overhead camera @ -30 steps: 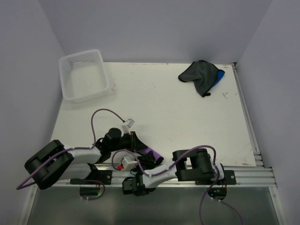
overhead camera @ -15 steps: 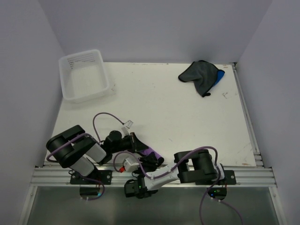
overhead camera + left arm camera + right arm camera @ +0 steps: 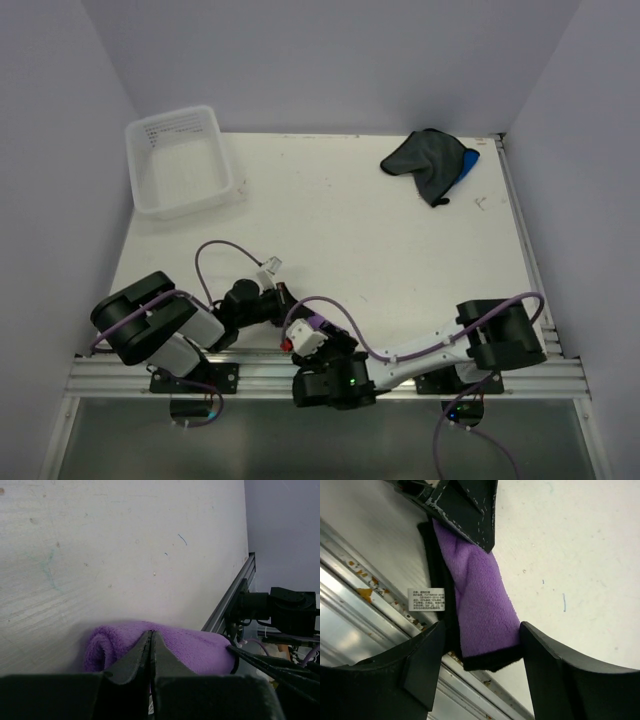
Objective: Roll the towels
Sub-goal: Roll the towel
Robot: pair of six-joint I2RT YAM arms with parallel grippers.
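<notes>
purple fleece towel (image 3: 480, 605), folded, black-trimmed edge

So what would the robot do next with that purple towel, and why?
Probably close the right gripper on the towel's end. The purple towel lies folded, not yet rolled up, by the near edge of the table, the right gripper stands open astride its end, and the left gripper is shut against it. The dark grey towel and blue towel lie unrolled at the far corner.
</notes>
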